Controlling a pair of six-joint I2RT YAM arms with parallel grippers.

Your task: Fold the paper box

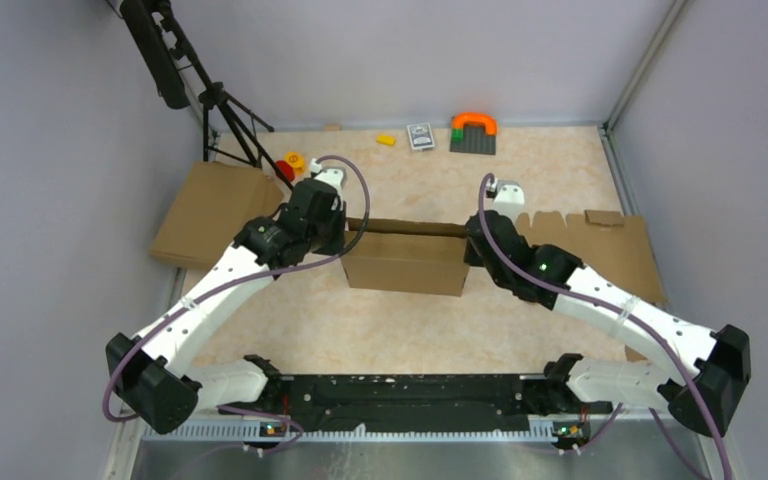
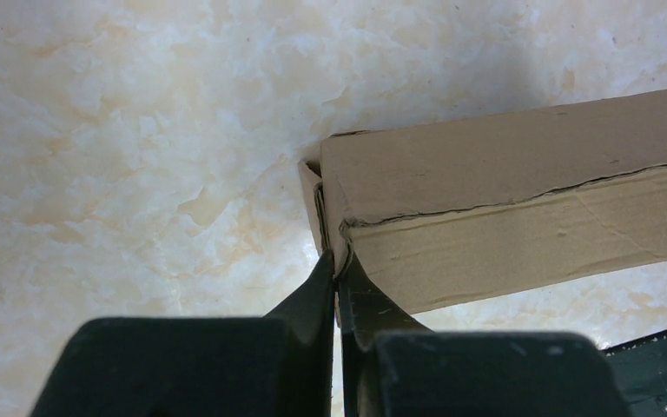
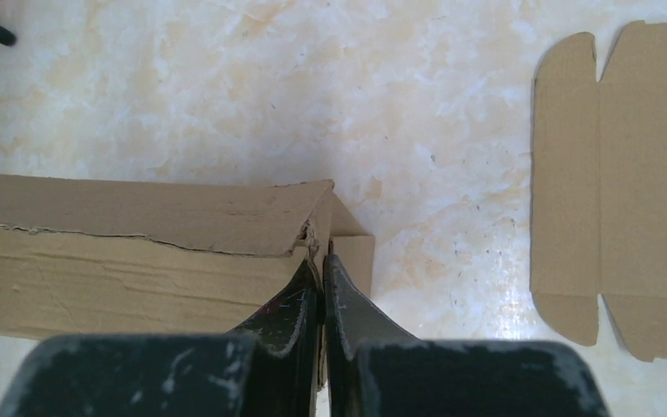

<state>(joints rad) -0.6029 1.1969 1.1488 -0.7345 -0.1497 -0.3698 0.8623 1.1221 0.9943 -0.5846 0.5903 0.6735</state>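
Though ragged along one seam, the paper box (image 1: 405, 262) looks folded, brown.

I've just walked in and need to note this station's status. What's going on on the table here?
Two robot arms are working on a brown paper box in the middle of the table. The left arm has its jaws shut on the box's left end. The right arm has its jaws shut on the right end, so the box is pinched at both ends. It stands as a shallow box, not a flat sheet. A closed cardboard box stands at the left and a flat sheet lies at the right.
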